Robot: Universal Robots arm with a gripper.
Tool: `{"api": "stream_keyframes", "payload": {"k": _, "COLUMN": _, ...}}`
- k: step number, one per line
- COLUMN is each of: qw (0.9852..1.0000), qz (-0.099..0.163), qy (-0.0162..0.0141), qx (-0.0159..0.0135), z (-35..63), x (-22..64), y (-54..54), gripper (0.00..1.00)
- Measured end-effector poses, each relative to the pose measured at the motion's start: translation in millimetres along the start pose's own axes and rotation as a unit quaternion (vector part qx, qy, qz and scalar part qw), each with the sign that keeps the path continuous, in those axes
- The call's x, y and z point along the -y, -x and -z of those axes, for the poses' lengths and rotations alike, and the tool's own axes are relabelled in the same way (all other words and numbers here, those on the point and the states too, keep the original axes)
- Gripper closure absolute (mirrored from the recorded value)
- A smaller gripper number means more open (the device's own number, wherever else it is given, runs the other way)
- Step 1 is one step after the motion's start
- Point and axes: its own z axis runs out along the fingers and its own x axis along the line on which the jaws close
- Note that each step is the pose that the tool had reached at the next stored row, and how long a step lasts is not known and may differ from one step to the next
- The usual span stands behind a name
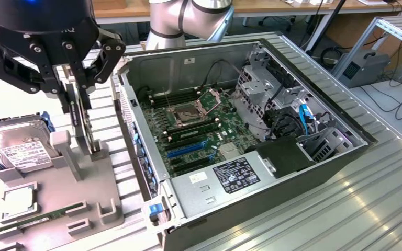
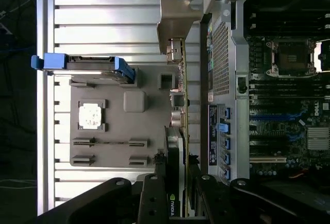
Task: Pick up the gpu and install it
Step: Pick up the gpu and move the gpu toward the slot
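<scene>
The gpu (image 1: 84, 125) stands on edge, a thin card with a silver end bracket (image 2: 175, 23) and a black face. My gripper (image 1: 79, 97) comes down over it from above and is shut on its upper part, one finger on each face. In the wrist view the gripper (image 2: 178, 188) holds the card's near end, and the gpu (image 2: 180, 105) runs away from the camera. The card's lower end is at the upright slot of the grey holder (image 1: 68, 193). I cannot tell whether it has lifted clear.
The open computer case (image 1: 341, 157) lies to the exterior view's right, with its motherboard (image 1: 201, 125) and blue expansion slots (image 1: 187, 149) exposed. The holder also carries a hard drive (image 1: 19, 149), a CPU (image 1: 19, 201) and a RAM stick (image 1: 33, 219). The ribbed metal table (image 1: 326, 219) extends around them.
</scene>
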Motion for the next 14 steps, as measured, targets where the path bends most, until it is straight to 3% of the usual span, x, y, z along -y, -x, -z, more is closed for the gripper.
{"api": "stream_keyframes", "payload": {"k": 5, "qw": 1.0000, "qz": 0.000, "qy": 0.0002, "qx": 0.0001, "z": 8.1, "x": -0.6, "y": 0.2, "gripper": 0.73}}
{"api": "stream_keyframes", "payload": {"k": 14, "qw": 1.0000, "qz": 0.000, "qy": 0.0001, "qx": -0.0001, "z": 8.4, "x": -0.6, "y": 0.7, "gripper": 0.73}}
